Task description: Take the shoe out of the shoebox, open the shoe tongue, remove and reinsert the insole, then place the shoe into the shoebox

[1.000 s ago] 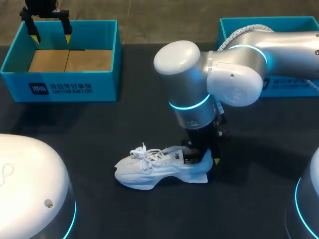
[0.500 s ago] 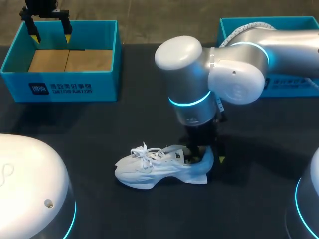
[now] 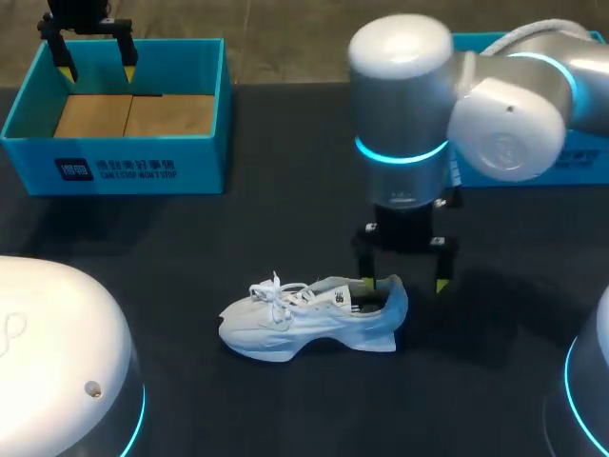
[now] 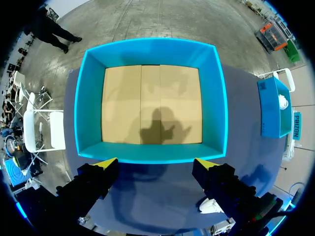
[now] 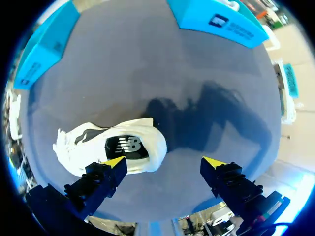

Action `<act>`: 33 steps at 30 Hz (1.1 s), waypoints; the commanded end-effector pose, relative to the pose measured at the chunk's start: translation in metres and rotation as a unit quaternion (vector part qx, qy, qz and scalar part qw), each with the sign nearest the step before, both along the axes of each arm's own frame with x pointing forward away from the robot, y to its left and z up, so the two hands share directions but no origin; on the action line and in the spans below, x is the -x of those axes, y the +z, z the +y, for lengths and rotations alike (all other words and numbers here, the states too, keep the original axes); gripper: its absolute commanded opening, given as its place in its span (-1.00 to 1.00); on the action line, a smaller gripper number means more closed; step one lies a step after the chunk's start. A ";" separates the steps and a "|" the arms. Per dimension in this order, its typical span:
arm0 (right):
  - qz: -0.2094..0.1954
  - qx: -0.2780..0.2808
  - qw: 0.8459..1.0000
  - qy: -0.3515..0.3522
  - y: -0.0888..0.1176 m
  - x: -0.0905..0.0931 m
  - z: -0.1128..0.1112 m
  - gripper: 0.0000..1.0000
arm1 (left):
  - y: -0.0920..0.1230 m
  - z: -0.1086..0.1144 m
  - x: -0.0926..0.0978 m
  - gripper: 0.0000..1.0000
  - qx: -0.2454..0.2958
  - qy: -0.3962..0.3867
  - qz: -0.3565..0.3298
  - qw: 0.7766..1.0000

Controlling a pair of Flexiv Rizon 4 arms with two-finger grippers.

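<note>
The right pincer (image 3: 403, 278) is seen just right of centre in the head view, its fingers spread wide with nothing gripped between them. It hangs over the heel end of the white shoe (image 3: 314, 319); one yellow tip is close by the raised heel collar, and contact there cannot be made out. In the right wrist view the same pincer (image 5: 164, 162) is shown open, the shoe (image 5: 110, 145) lying beyond one finger and bare bench beyond the other.

The left pincer (image 3: 96, 69) is held at the upper left of the head view, over the far rim of the shoebox (image 3: 114, 167). Its fingers are likewise parted and nothing is carried. In the left wrist view this pincer (image 4: 155, 163) is poised above the near wall of the shoebox (image 4: 150, 45).

The shoe is placed on the dark bench (image 3: 190, 248), low and near the middle, toe to the left, laces loose. A dark insole is visible in its opening.

Only a tan cardboard floor is shown inside the shoebox, crossed by the pincer's shadow. A second blue box (image 3: 592, 164) at the upper right is largely covered by the right arm; something white is seen in it (image 4: 273, 110), too small to identify
</note>
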State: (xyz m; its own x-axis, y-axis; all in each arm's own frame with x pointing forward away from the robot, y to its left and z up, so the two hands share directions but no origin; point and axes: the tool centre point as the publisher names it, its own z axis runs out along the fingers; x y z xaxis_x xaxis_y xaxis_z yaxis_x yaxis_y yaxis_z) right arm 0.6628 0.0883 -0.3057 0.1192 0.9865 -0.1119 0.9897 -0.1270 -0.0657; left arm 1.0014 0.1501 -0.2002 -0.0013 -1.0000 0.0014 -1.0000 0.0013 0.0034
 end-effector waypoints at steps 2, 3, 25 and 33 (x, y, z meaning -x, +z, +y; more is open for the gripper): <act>-0.019 -0.070 0.996 0.047 0.019 0.001 -0.025 1.00 | 0.000 0.000 0.001 1.00 0.000 0.000 -0.001 1.000; -0.022 -0.075 0.995 0.067 0.020 0.000 -0.027 1.00 | 0.000 0.000 0.001 1.00 0.000 0.000 -0.001 1.000; -0.021 -0.207 0.950 0.232 0.033 -0.011 -0.040 1.00 | 0.000 0.000 0.001 1.00 0.000 0.000 -0.001 1.000; -0.132 -0.328 0.875 0.330 0.029 -0.013 -0.082 1.00 | 0.000 0.000 0.001 1.00 0.000 0.000 -0.001 1.000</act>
